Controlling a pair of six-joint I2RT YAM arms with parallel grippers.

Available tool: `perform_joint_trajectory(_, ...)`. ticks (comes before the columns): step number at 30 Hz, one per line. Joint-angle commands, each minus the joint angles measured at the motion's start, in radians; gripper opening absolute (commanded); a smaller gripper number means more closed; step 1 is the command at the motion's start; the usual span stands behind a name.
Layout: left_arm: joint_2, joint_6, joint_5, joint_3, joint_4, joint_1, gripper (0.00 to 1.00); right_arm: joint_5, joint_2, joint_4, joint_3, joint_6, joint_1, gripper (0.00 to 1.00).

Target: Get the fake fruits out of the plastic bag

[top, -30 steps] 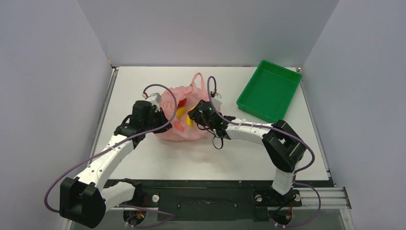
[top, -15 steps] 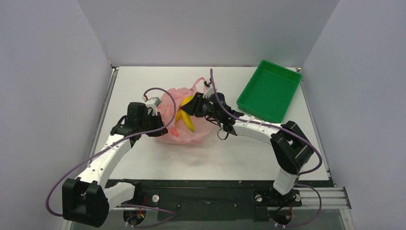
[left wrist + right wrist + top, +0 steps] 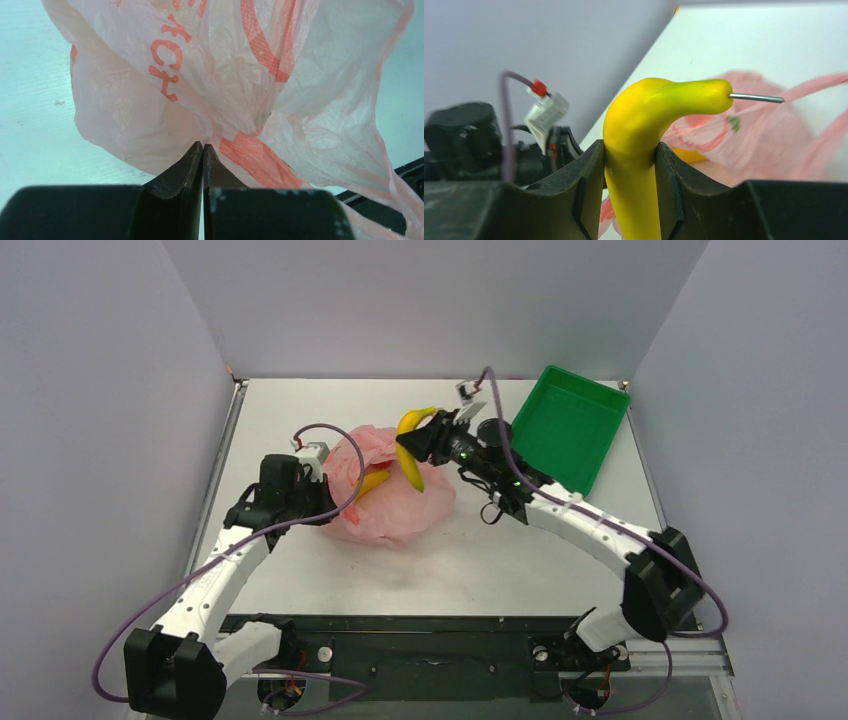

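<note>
Left pincer [image 3: 203, 150], at center-left of the overhead view, is clamped fully closed on a fold of the pink plastic bag [image 3: 400, 512]. In the left wrist view its 2 black fingers meet tip to tip with the thin film pinched between them. The bag lies crumpled on the white desk [image 3: 520, 570] at mid-frame, red lettering showing through its translucent skin. 1 yellow-orange fruit [image 3: 371, 482] rests in the bag's open mouth, just right of the left pincer; whether it is a banana or the oval piece cannot be told.

Further right, 1 yellow banana [image 3: 409, 454] is out of the bag, at its upper right edge in the overhead view. It is gripped across its middle by the right pincer [image 3: 421, 444], whose fingers press on either side of the fruit. The right wrist view shows the banana's curved neck rising past the fingertips, a thin metal pin [image 3: 756, 98] jutting from its tip.

A green tray [image 3: 560, 435] sits at the upper right of the desk, well apart from the bag.
</note>
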Motion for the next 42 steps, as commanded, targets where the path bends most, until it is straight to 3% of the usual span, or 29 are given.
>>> perform_joint_trajectory(1,-0.024,0.029,-0.073,0.009,0.021,0.011,0.00,0.164,-0.241,-0.022,-0.038,-0.144,-0.049,0.00)
perform_joint_trajectory(6,-0.043,0.032,-0.088,0.007,0.027,0.011,0.00,0.685,-0.342,-0.124,-0.077,-0.162,-0.161,0.00)
perform_joint_trajectory(10,-0.071,0.036,-0.078,-0.001,0.041,0.009,0.00,0.802,-0.250,-0.237,-0.021,-0.083,-0.313,0.00)
perform_joint_trajectory(17,-0.123,0.045,-0.055,-0.016,0.067,0.003,0.00,0.601,0.121,-0.507,0.269,-0.053,-0.549,0.00)
perform_joint_trajectory(24,-0.129,0.055,-0.048,-0.021,0.074,-0.008,0.00,0.500,0.356,-0.617,0.438,-0.044,-0.631,0.00)
perform_joint_trajectory(31,-0.120,0.059,-0.061,-0.019,0.068,-0.014,0.00,0.396,0.540,-0.658,0.594,-0.049,-0.684,0.22)
perform_joint_trajectory(38,-0.111,0.060,-0.063,-0.017,0.066,-0.016,0.00,0.248,0.553,-0.586,0.538,0.051,-0.677,0.42)
perform_joint_trajectory(42,-0.118,0.062,-0.062,-0.017,0.068,-0.019,0.00,0.275,0.508,-0.588,0.501,0.034,-0.679,0.61)
